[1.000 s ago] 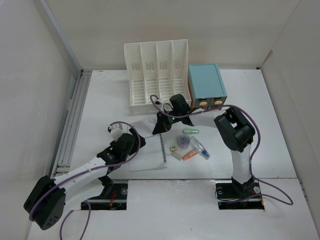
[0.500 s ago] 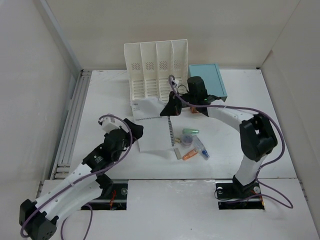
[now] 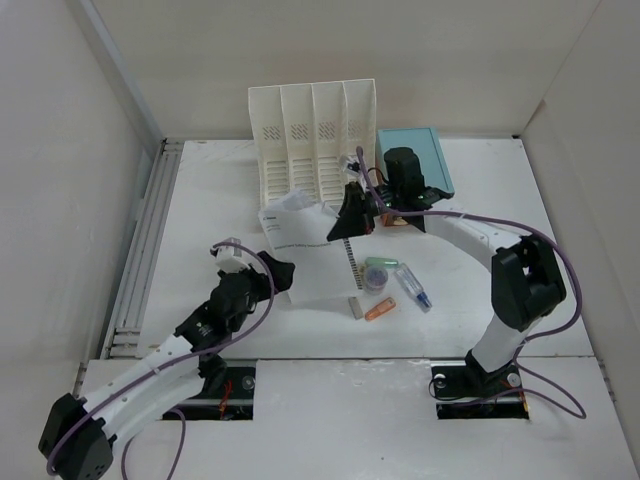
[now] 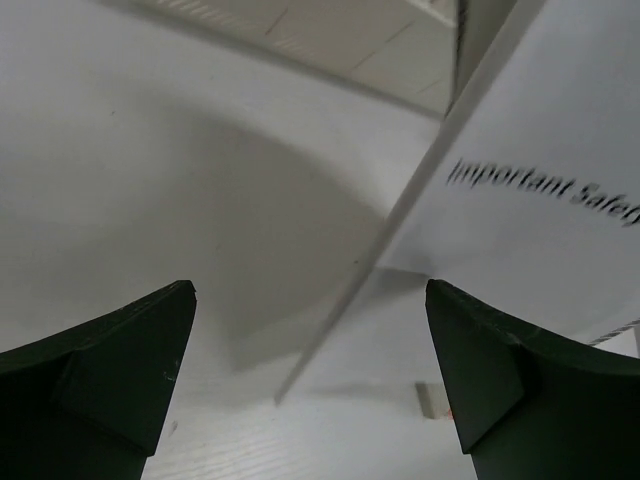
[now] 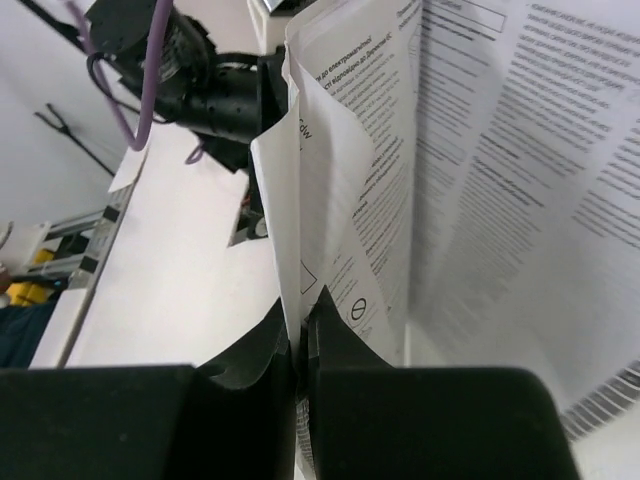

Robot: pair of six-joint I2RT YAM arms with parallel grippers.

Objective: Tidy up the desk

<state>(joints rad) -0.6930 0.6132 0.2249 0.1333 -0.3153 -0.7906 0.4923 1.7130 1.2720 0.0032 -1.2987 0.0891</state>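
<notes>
My right gripper (image 3: 349, 216) is shut on a printed white booklet (image 3: 305, 255) with a spiral edge, and holds it tilted up off the white desk (image 3: 200, 200) in front of the file rack. In the right wrist view the jaws pinch several sheets (image 5: 300, 310) and the text pages (image 5: 500, 150) fan out to the right. My left gripper (image 3: 277, 272) stands open at the booklet's lower left corner. In the left wrist view nothing is between its fingers (image 4: 110, 370), and the booklet's edge (image 4: 540, 180) hangs above the desk (image 4: 150, 180).
A white slotted file rack (image 3: 315, 140) stands at the back, with a light-blue drawer box (image 3: 425, 160) to its right. A green capsule (image 3: 381, 262), an orange pen (image 3: 379, 311), a blue-tipped tube (image 3: 414, 290) and a small eraser (image 3: 355, 307) lie right of the booklet. A grey rail (image 3: 140, 260) runs along the left edge.
My right gripper has carried the booklet's spiral edge up and back toward the rack, lifting the pages. The left jaws have widened and the left arm has shifted slightly.
</notes>
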